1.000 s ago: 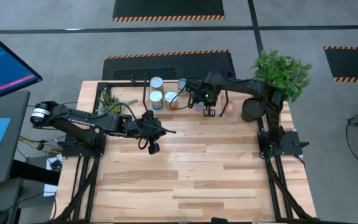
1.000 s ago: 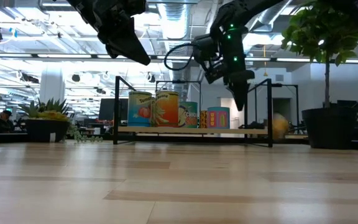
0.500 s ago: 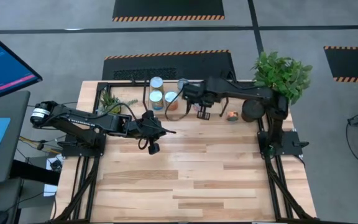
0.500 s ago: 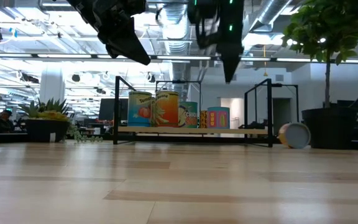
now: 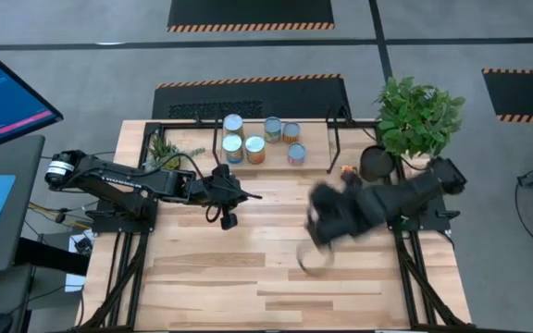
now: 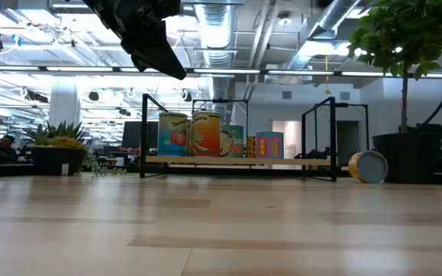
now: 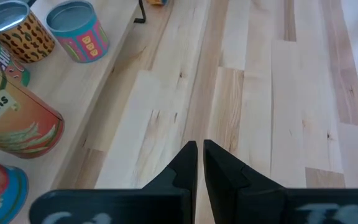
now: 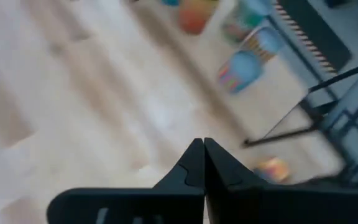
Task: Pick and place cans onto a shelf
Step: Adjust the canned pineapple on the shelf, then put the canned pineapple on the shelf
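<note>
Six cans [image 5: 255, 149] stood on the shelf [image 5: 315, 139]. One can [image 6: 367, 166] lay on the surface [image 5: 248, 268]. Both arms' jaws were together, holding nothing.

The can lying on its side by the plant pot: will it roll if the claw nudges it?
Probably. That can rests on its curved wall on the table, so a sideways push should roll it. It looks rigid, and its smooth side may slip when pinched.

Both arms are dark, jointed metal with black cables along them. The left arm [image 5: 128, 180] has a silvery ring at its base. Each gripper ends in two slim, pointed black fingers [image 7: 188, 163].
</note>
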Robot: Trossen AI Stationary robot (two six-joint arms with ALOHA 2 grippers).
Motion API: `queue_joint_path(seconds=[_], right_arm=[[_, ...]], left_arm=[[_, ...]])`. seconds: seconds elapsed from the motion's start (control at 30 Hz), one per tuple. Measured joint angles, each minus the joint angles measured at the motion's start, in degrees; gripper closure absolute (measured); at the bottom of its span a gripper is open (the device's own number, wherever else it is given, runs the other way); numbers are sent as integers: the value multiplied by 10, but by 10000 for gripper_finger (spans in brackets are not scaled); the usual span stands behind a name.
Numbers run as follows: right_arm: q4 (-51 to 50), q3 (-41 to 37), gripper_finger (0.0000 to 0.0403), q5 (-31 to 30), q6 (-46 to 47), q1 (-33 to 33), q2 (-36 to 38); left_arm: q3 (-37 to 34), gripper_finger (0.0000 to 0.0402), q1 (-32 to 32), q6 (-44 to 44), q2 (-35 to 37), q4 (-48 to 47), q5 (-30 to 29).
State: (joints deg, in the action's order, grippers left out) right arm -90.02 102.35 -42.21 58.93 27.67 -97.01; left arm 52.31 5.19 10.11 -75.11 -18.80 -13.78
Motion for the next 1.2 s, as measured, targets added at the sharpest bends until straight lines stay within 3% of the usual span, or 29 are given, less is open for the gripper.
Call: queue_joint_path(seconds=[0.1, 0.2, 0.3, 0.37, 0.57, 0.8, 1.03, 1.2], right_arm=[[1, -18, 392, 18, 108, 94, -7], [1, -43, 392, 45, 285, 161, -27], [-2, -73, 392, 54, 424, 179, -36], [-4, -92, 392, 49, 443, 169, -48], [4, -186, 392, 122, 361, 89, -107], [38, -308, 392, 122, 219, -6, -110], [5, -356, 390, 1, 81, -88, -100], [29, -375, 362, -12, -8, -128, -100]], left_arm=[[0, 387, 0, 0, 0, 1, 7], [0, 387, 0, -1, 0, 1, 18], [0, 387, 0, -2, 0, 2, 20], [0, 387, 0, -2, 0, 3, 20], [0, 387, 0, -9, 0, 3, 20], [0, 387, 0, -9, 0, 2, 20], [0, 387, 0, -25, 0, 2, 19], [0, 387, 0, -23, 0, 2, 30]])
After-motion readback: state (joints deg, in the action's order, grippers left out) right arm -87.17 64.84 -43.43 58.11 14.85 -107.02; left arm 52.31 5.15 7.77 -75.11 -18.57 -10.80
